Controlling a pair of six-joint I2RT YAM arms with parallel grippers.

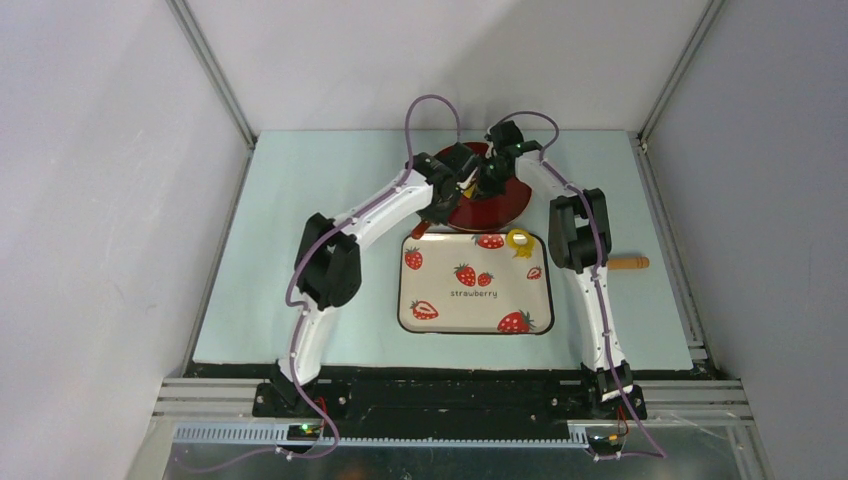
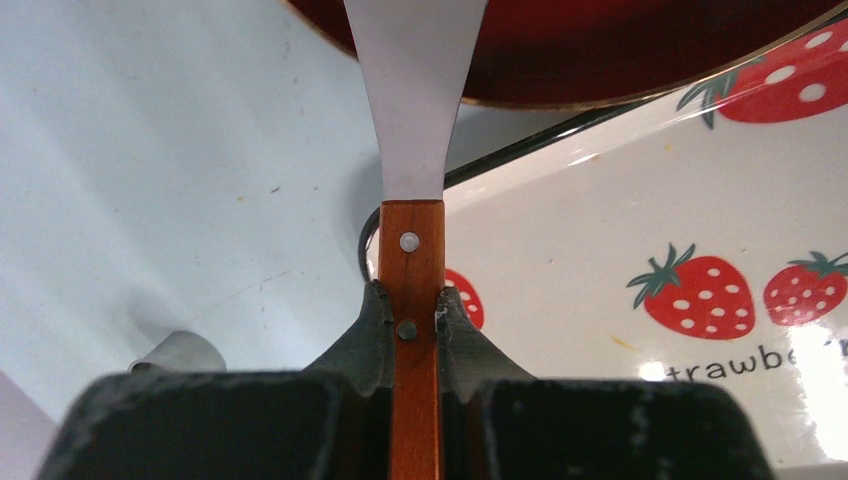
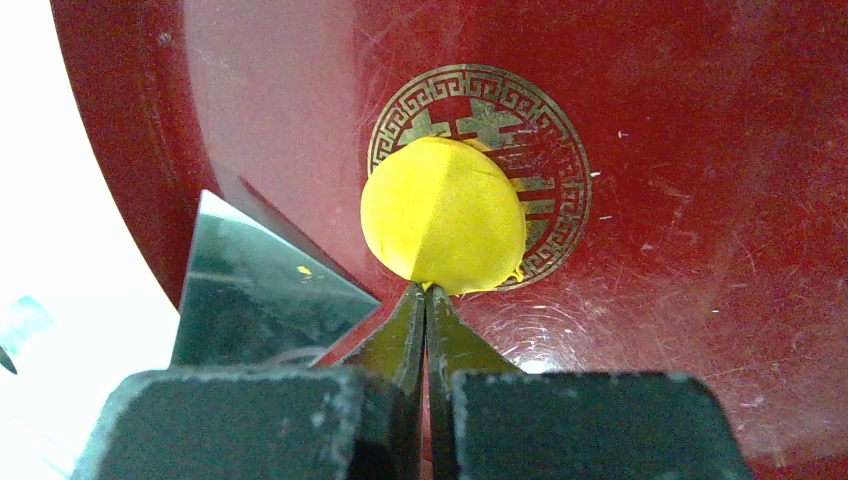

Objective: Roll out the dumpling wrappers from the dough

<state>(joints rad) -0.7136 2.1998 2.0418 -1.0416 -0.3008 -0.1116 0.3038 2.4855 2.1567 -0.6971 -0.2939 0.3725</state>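
Left gripper (image 2: pixel 412 300): pinches wood-handled metal spatula (image 2: pixel 412 110), blade pointing 12 o'clock.
Right gripper (image 3: pixel 427 300): pressed together, tips touching thin round yellow dough disc (image 3: pixel 443 215) at 6 o'clock.
Disc: on glossy dark-red round plate (image 3: pixel 700 200).

The red plate (image 3: pixel 700 200) looked glossy and finely scratched. The spatula (image 2: pixel 415 110) had a smooth metal blade and a varnished wooden handle. The dumpling wrapper (image 3: pixel 443 215) looked matt, the strawberry tray (image 2: pixel 600 200) glossy.

Spatula (image 2: pixel 415 110) clamped in the left gripper (image 2: pixel 411 312).
Its jaws pinched the wooden handle from both sides. The metal blade reached up over the dark red plate (image 2: pixel 620 40), with the strawberry tray (image 2: pixel 600 190) at right and the pale table (image 2: pixel 150 150) at left.
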